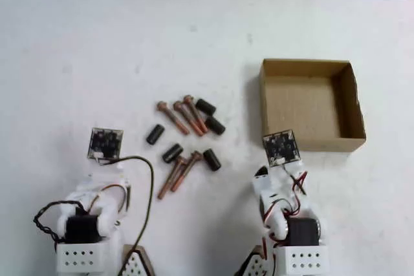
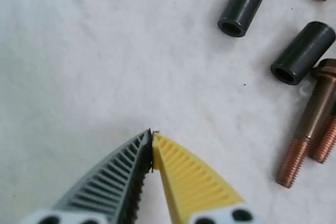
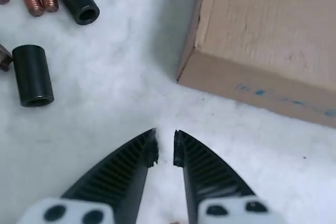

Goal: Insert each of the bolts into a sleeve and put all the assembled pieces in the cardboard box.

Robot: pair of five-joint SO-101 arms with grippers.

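Several copper bolts lie mid-table, three (image 1: 181, 116) fanned at the back and two (image 1: 176, 174) nearer me. Several black sleeves (image 1: 211, 159) are scattered around them, all separate from the bolts. The cardboard box (image 1: 310, 105) stands open at the right with nothing inside. My left gripper (image 2: 152, 134) is shut, its grey and yellow tips touching above bare table; two sleeves (image 2: 303, 52) and a bolt (image 2: 310, 119) lie beyond it. My right gripper (image 3: 165, 148) holds nothing, with just a thin gap between its black tips. It hovers by the box corner (image 3: 191, 72), near a sleeve (image 3: 32, 74).
Both arms sit at the table's near edge, the left arm (image 1: 84, 218) and the right arm (image 1: 291, 218). A black cable (image 1: 150, 185) loops beside the left arm. White table surface stretches to the back and left.
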